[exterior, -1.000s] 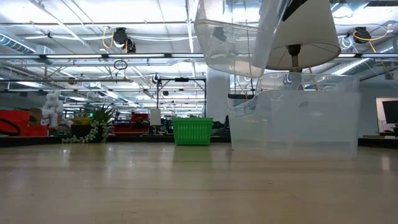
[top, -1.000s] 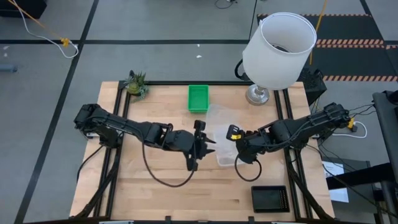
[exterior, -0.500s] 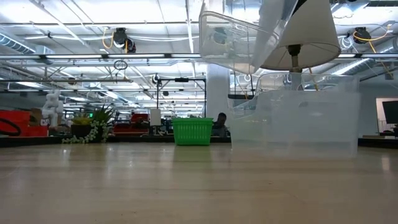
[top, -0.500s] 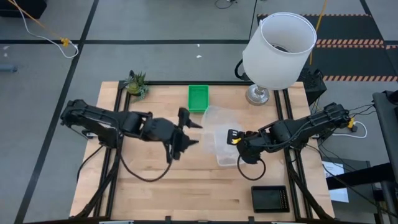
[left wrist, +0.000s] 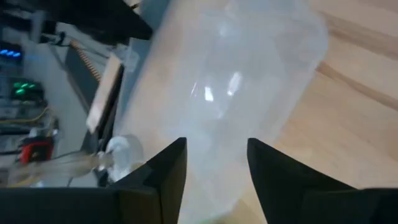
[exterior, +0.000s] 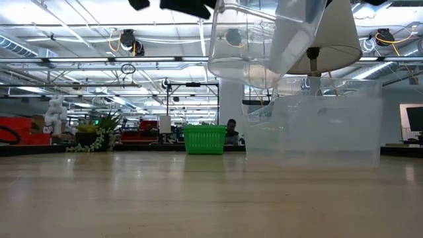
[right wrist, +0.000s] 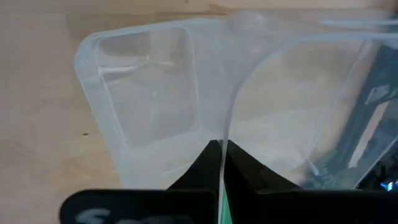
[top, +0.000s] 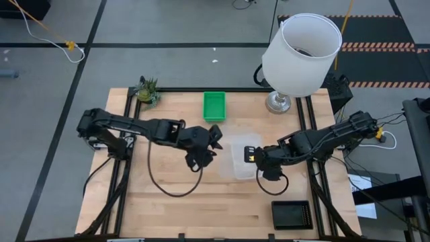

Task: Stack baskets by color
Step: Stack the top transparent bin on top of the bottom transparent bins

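The right gripper (top: 250,156), fingers pinched shut on its rim, holds a clear shallow plastic basket (exterior: 248,46) lifted above a second clear basket (top: 243,161) resting right of the table's centre. The left gripper (top: 213,138), fingers partly apart and holding nothing, hovers just beside them.

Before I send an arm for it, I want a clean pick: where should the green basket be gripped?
Take the green basket by a long side wall, coming straight down from above, one finger inside and one outside. It stands upright and open-topped, alone at the table's far edge, and its thin rim suits a pinch, I judge.
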